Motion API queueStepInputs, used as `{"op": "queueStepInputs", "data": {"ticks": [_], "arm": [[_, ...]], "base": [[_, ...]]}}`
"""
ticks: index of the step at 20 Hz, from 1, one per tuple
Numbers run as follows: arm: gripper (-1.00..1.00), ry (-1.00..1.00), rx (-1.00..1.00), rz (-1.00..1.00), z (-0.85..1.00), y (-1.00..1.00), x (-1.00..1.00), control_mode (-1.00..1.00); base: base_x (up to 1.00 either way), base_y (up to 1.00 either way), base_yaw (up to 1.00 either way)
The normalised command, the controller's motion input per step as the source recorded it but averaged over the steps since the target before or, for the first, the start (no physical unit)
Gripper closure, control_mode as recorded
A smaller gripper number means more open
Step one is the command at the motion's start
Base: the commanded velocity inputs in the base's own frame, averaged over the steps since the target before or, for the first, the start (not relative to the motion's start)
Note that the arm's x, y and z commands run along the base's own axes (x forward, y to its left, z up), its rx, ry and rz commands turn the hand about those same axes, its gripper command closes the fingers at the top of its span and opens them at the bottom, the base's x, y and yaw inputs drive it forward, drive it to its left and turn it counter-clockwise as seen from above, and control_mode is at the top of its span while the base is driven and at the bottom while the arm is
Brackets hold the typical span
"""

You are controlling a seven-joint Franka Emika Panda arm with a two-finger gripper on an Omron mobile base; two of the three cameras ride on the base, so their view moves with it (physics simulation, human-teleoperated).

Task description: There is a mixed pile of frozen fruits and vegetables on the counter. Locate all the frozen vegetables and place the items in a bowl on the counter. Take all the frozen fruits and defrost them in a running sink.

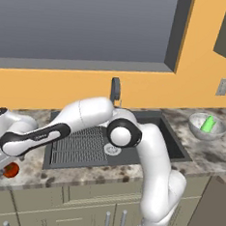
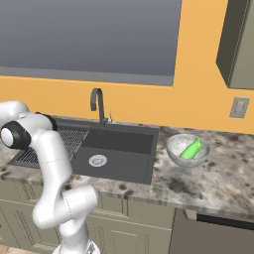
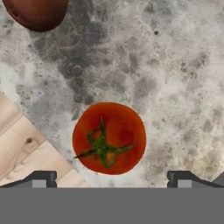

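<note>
Claw (image 3: 112, 177) hangs over the counter (image 3: 175, 78) with its two dark fingertips (image 3: 40, 178) spread wide apart, nothing between them but the tomato (image 3: 109, 138) lying below. Seen from the hand, the tomato sits on the speckled stone midway between the tips, green stem up, close to the counter's edge, where wooden floor (image 3: 22, 148) shows beyond. A small reddish-brown fruit (image 3: 38, 13) rests on the stone farther off, apart from the tomato. From the left base camera, the arm reaches far left across the sink (image 1: 131, 150), and the tomato (image 1: 11, 170) peeks out red just under the hand near the counter's front edge. On the other side of the sink, the glass bowl (image 2: 186, 150) stands on the counter with the light-green vegetable (image 2: 191, 149) leaning inside it.
</note>
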Motion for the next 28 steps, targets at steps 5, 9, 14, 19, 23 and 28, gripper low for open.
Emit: {"op": "queueStepInputs", "data": {"ticks": [5,9,14,19,23,28], "arm": [[-1.00,0.00,0.00,-0.02,-0.15,0.04,0.00,-1.00],[-1.00,0.00,0.00,-0.02,-0.09,0.07,0.00,-1.00],[-1.00,0.00,0.00,-0.02,-0.10,0.06,0.00,-1.00],[-1.00,0.00,0.00,-0.02,-0.11,0.03,0.00,-1.00],[-1.00,0.00,0.00,-0.02,-0.12,0.03,0.02,-1.00],[-1.00,0.00,0.00,-0.02,-0.14,0.05,0.03,-1.00]], "base": [[0.00,0.00,0.00],[0.00,0.00,0.00],[0.00,0.00,0.00],[0.00,0.00,0.00],[0.00,0.00,0.00],[0.00,0.00,0.00]]}}
